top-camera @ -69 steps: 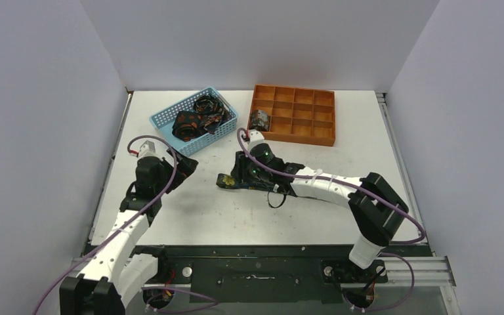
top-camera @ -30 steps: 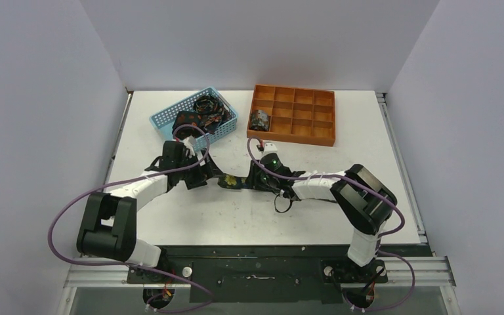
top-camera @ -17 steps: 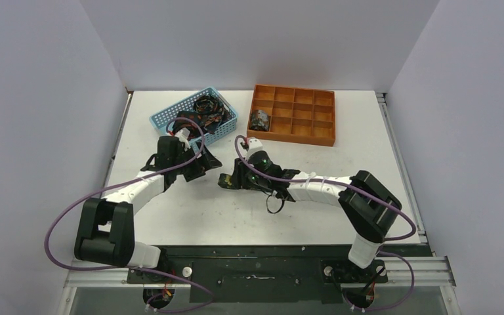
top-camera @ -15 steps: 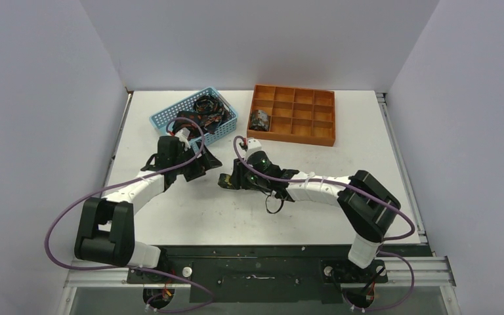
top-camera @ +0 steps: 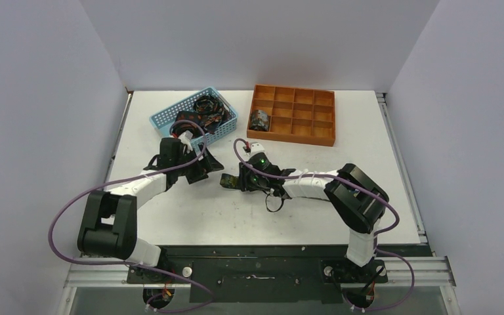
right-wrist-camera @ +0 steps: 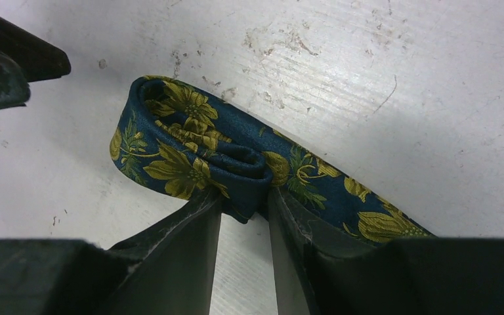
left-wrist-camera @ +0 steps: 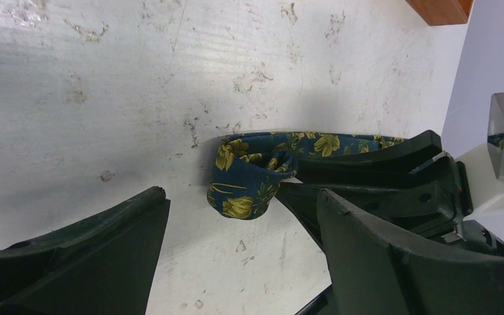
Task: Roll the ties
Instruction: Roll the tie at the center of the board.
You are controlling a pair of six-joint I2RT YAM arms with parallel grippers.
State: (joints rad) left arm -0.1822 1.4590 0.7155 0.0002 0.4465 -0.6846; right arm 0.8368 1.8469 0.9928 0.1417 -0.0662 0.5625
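A navy tie with yellow-green flowers (right-wrist-camera: 190,154) lies on the white table, its end folded over into a loose roll; it also shows in the left wrist view (left-wrist-camera: 249,180) and the top view (top-camera: 231,181). My right gripper (right-wrist-camera: 244,200) is part open around the folded end of the tie. My left gripper (left-wrist-camera: 236,256) is open and empty, its jaws on either side of the space just short of the roll; in the top view it (top-camera: 211,167) sits left of the tie. A rolled tie (top-camera: 259,119) sits in the orange tray. Several ties (top-camera: 197,118) lie in the blue basket.
The orange compartment tray (top-camera: 305,113) stands at the back centre-right and the light-blue mesh basket (top-camera: 164,118) at the back left. A dark loop of cable (top-camera: 274,201) hangs by the right arm on the table.
My left arm swung from the left side in toward the tie. My right gripper has come down to the tie, shifting a little.
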